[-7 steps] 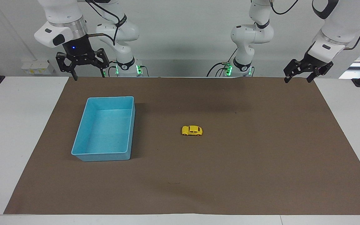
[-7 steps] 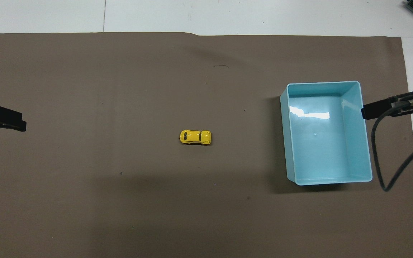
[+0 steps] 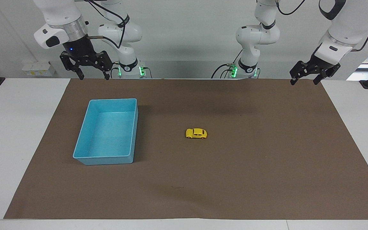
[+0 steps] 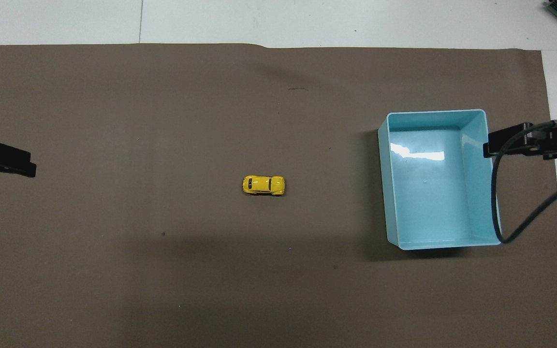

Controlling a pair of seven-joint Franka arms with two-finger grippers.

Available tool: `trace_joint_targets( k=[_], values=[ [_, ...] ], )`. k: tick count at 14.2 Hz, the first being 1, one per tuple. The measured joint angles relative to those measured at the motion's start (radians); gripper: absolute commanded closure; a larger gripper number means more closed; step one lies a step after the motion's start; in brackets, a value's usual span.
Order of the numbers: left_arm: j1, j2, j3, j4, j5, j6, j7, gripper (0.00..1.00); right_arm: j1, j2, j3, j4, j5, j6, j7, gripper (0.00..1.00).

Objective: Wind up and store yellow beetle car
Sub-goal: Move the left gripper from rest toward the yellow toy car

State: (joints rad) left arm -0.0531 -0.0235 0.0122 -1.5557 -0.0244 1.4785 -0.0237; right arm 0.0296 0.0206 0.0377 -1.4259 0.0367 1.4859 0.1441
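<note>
Right gripper has shifted slightly, fingers spread, above mat edge near blue bin. Left gripper waits, spread. You see yellow beetle car mid-mat between both grippers, untouched, long axis running toward the arms' two ends.

1. My left arm hangs raised at its own end of the table, and its left gripper points down with fingers spread apart, holding nothing.
2. My right arm is up at its end too; the right gripper hangs open, empty.
</note>
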Motion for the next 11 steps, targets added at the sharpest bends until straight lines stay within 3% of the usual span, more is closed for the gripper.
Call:
trace_joint_targets(
  k=[7,11],
  values=[
    [-0.063,0.049,-0.011,-0.001,-0.001,0.03,0.03,0.0,0.0,-0.001,-0.013,0.0,-0.001,0.0,0.0,0.0],
    [-0.102,0.076,-0.015,-0.001,-0.001,0.078,0.235,0.0,0.0,-0.002,-0.02,0.0,-0.001,0.0,0.0,0.0]
  ],
)
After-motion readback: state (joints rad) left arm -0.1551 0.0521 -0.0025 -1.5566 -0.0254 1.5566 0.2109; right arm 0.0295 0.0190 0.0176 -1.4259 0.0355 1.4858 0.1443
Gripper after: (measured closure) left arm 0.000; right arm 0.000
